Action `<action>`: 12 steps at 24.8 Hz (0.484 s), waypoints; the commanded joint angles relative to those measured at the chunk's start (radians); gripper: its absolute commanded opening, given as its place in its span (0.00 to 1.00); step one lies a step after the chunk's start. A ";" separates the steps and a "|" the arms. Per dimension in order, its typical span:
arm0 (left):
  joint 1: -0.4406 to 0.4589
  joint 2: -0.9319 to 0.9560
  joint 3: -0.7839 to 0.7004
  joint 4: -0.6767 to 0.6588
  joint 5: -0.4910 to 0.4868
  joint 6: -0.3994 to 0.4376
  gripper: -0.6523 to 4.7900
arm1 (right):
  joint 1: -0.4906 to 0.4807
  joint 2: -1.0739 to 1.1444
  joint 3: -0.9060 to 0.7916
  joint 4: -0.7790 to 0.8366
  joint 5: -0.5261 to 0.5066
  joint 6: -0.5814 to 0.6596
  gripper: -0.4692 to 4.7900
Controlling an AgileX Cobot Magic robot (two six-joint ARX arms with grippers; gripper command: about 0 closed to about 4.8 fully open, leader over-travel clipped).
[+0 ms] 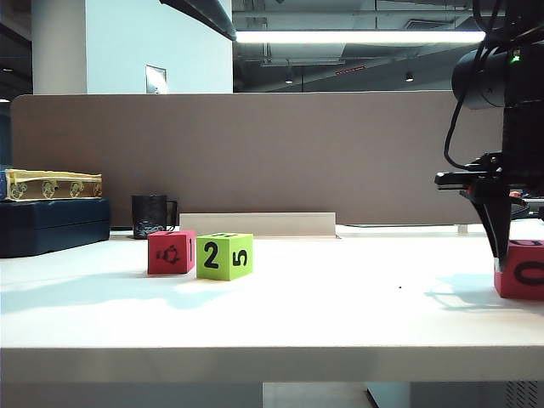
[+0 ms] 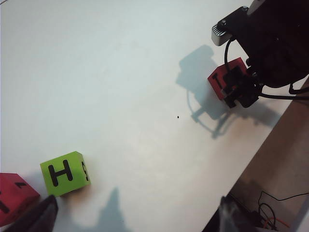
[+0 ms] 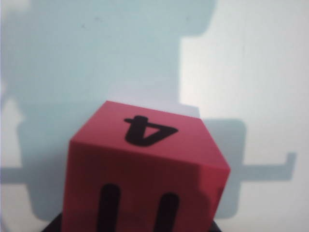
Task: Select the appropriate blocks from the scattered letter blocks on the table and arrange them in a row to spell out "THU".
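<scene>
two blocks (image 1: 200, 253) sit mid-table (image 1: 340, 314); our right gripper (image 1: 501, 246) straddles a red block (image 1: 519, 270) near the right edge, grip unclear; left gripper (image 2: 135, 215) spread.

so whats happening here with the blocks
The right gripper is down on a red block at the right edge of the table, fingers around it; whether it grips yet is unclear. A green block and another red block sit side by side left of centre. The left gripper hovers open near them.

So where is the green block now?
In the exterior view the green block stands left of centre on the table, beside a red block, which is on its left.
</scene>
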 commanded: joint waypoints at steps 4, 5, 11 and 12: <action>-0.002 -0.004 0.003 -0.007 0.004 -0.002 0.90 | 0.002 -0.002 0.004 0.079 -0.081 0.006 0.53; -0.002 -0.004 0.003 -0.007 0.004 -0.002 0.90 | 0.002 -0.002 0.004 0.090 -0.093 0.008 0.53; -0.002 -0.004 0.003 -0.007 0.004 -0.003 0.90 | 0.040 0.004 0.005 0.150 -0.135 0.024 0.52; -0.002 -0.004 0.003 -0.007 0.004 -0.002 0.90 | 0.053 0.013 0.008 0.161 -0.146 0.027 0.47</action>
